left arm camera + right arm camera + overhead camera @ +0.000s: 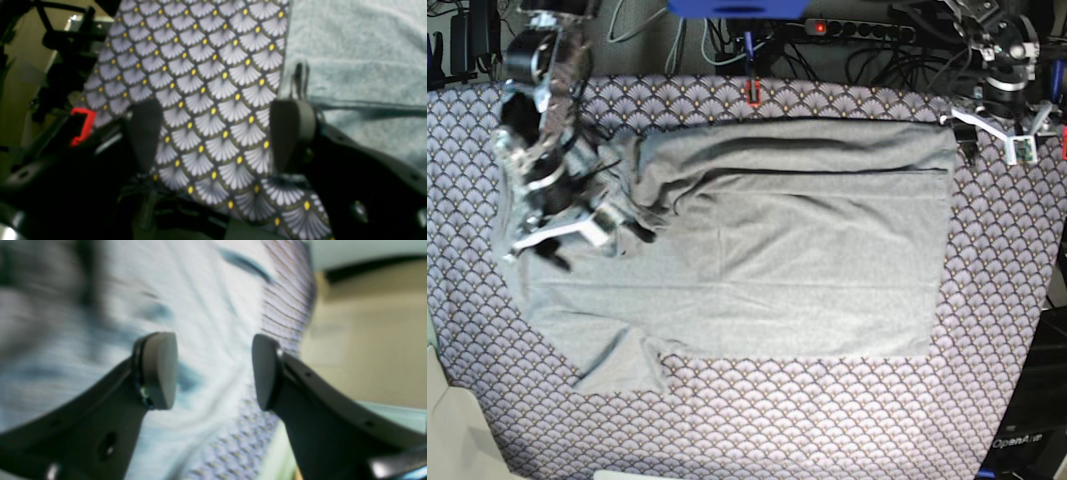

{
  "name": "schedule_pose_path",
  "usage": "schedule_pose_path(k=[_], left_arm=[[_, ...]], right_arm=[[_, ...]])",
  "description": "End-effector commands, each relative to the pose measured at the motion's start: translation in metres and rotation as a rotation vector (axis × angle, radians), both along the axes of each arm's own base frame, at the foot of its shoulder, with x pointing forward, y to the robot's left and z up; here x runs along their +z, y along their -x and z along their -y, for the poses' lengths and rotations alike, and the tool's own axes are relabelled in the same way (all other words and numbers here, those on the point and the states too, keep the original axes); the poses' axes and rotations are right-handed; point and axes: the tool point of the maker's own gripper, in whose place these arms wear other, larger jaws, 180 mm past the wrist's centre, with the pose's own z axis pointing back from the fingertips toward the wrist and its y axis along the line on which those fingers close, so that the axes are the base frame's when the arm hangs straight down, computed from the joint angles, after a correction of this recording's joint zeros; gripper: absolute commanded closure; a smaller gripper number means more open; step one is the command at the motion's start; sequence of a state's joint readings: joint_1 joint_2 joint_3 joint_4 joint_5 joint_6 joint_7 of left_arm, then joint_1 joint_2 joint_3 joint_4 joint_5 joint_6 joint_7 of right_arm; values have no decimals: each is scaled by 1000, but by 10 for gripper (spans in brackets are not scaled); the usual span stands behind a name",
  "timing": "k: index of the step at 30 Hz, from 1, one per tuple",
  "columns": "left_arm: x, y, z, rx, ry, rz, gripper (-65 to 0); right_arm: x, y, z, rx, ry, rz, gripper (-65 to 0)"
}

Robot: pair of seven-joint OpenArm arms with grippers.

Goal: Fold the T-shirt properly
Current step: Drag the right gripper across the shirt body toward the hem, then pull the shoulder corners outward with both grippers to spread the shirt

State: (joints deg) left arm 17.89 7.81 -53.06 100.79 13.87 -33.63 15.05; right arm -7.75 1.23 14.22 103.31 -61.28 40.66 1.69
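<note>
The light grey T-shirt (787, 250) lies spread on the patterned tablecloth (827, 420), its far part folded over along the back edge and one sleeve (622, 365) sticking out at the front left. My right gripper (627, 225) hovers over the shirt's bunched left end. In the right wrist view it (213, 370) is open and empty, with blurred shirt cloth (206, 323) under it. My left gripper (972, 135) is by the shirt's far right corner. In the left wrist view it (217, 136) is open and empty over the tablecloth (206, 83), with the shirt (360, 60) just to its right.
A red clamp (752, 92) holds the tablecloth at the back edge, and one also shows in the left wrist view (81, 125). Cables and a power strip (857, 30) lie behind the table. The table's edge is close beyond each arm.
</note>
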Motion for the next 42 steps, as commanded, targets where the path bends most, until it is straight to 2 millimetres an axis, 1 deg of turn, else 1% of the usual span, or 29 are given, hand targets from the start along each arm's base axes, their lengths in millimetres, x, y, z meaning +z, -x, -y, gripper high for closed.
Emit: schedule_pose_path(k=[1, 3, 4, 5, 6, 7, 9, 12, 17, 19, 22, 24, 29, 31, 35, 39, 42], left_arm=[[18, -9, -2, -11, -23, 62, -495], [16, -12, 6, -56, -8, 54, -495], [17, -17, 11, -83, 1, 61, -495], [19, -21, 13, -103, 4, 64, -495], [18, -23, 12, -101, 5, 65, -495], [19, -22, 8, -90, -3, 63, -495], [22, -22, 2, -75, -23, 61, -495], [24, -25, 0, -75, -44, 53, -495], [20, -24, -1, -73, -50, 36, -495], [19, -24, -2, -74, -50, 34, -495], [19, -24, -2, -73, -48, 33, -495], [15, -23, -2, -72, -40, 26, -495], [6, -22, 0, -71, -19, 13, -495], [8, -26, 0, -73, -18, 23, -495], [9, -28, 0, -71, -18, 26, -495], [9, -28, 0, -71, -21, 27, -495], [10, -28, -1, -72, -24, 27, -495]], right_arm=[[12, -4, 7, -5, 4, 44, -366], [11, 0, 21, -39, 14, 37, -366], [8, 5, 27, -60, 13, 29, -366], [4, 12, 34, -81, 15, 14, -366], [0, 19, 36, -98, 13, -1, -366], [-6, 26, 34, -112, -1, -18, -366], [-7, 39, 31, -149, -30, -20, -366], [-17, 64, 17, -206, -101, -54, -366], [-38, 94, 18, -219, -92, -138, -366], [-44, 106, 25, -245, -103, -161, -366], [-40, 116, 43, -321, -173, -132, -366], [-38, 122, 57, -369, -195, -114, -366], [-46, 134, 76, -434, -204, -129, -366], [-54, 139, 77, -445, -212, -150, -366], [-68, 148, 76, -461, -227, -192, -366], [-78, 158, 85, -499, -238, -214, -366], [-87, 165, 87, -519, -249, -236, -366]])
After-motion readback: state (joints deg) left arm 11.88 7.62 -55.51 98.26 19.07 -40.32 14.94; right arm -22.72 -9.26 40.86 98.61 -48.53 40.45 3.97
